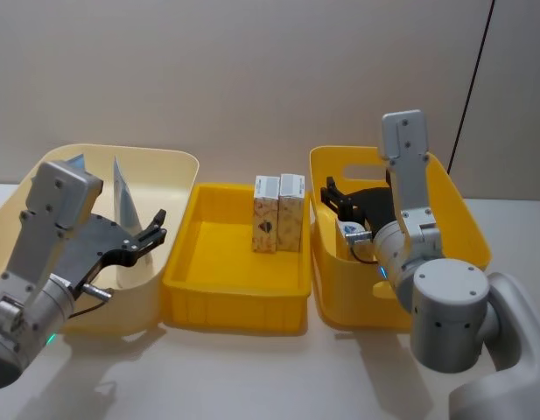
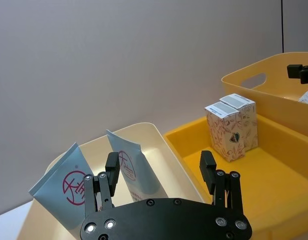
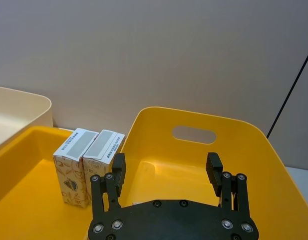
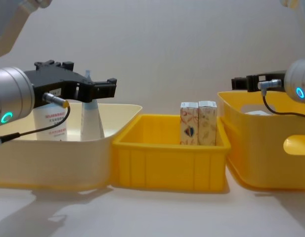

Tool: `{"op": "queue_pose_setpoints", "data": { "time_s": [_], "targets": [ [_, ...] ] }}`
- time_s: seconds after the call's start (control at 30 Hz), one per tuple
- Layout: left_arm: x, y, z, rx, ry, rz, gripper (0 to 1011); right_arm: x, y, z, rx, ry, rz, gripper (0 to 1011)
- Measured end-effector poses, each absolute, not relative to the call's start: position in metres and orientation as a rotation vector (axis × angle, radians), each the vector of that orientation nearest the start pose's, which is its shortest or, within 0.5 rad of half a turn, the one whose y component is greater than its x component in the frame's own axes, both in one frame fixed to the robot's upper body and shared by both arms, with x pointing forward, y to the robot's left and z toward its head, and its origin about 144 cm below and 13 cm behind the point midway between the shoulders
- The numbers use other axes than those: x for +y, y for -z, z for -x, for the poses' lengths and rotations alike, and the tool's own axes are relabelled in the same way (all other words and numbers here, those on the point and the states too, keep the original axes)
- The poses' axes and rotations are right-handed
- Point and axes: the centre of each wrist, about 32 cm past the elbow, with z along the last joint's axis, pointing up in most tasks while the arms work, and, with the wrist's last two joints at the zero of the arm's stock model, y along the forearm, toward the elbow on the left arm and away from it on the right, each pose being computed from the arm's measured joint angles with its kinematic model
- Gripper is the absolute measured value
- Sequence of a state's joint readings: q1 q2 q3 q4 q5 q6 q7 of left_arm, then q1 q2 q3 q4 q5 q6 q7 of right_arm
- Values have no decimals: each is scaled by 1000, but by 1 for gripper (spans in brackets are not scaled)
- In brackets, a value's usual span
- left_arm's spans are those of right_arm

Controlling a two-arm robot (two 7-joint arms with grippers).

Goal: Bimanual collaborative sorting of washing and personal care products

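Note:
Two pale cartons stand upright side by side at the back right of the middle yellow tray. Two light-blue tubes with red circle logos stand in the cream bin; in the chest view they are the tubes behind my left arm. My left gripper hovers open and empty over that bin's right side. My right gripper is open and empty above the yellow right bin.
A small white item with blue print lies inside the right bin below my right gripper. The three containers stand in a row, sides nearly touching. Bare tabletop runs in front of them. A plain wall is close behind.

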State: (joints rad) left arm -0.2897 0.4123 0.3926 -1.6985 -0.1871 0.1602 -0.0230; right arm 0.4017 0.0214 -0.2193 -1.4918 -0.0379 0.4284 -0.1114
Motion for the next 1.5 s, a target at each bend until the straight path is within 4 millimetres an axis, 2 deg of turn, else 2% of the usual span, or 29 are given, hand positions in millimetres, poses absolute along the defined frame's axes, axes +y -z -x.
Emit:
{"op": "queue_pose_setpoints", "data": {
  "time_s": [0.87,1.5],
  "targets": [
    [239,-1219,-551,-117,-1162,-81,1002,-163,-1262,-553,-47,1503,196,1001],
    [241,-1211,-582,-65,-1127,-95,1002,-163,-1262,-553,-47,1503,196,1001]
  ]
}}
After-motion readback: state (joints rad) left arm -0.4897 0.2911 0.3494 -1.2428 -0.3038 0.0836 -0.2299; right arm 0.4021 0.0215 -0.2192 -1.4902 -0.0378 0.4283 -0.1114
